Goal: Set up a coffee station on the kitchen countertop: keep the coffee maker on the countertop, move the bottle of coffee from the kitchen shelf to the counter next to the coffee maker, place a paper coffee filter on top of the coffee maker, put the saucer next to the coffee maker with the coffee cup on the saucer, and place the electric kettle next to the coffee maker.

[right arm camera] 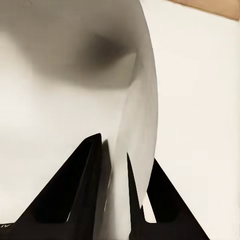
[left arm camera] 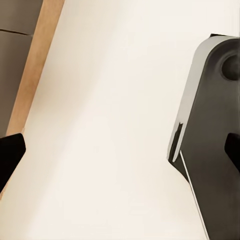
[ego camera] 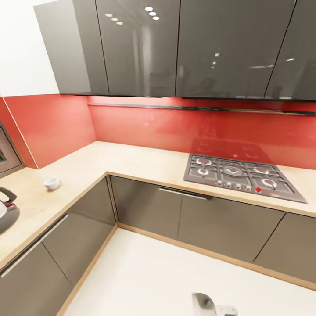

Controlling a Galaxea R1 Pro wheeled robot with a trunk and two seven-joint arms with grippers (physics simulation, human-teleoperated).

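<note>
the right gripper [right arm camera: 116,175] is pinching the paper filter [right arm camera: 75,90], a thin white sheet curving up from between its dark fingers, hanging low over the pale floor [ego camera: 175,276]. so the filter is in transit and, judging from this, not yet on the coffee maker. on the countertop [ego camera: 131,160] the cup [ego camera: 52,183] is sitting bare with no saucer under it, and the kettle [ego camera: 6,213] is standing near it at the edge of the head view. the head view is giving the counter and hob [ego camera: 241,175]; the right wrist view is giving the grip. the left gripper [left arm camera: 120,150] is hanging spread wide and empty.
</note>
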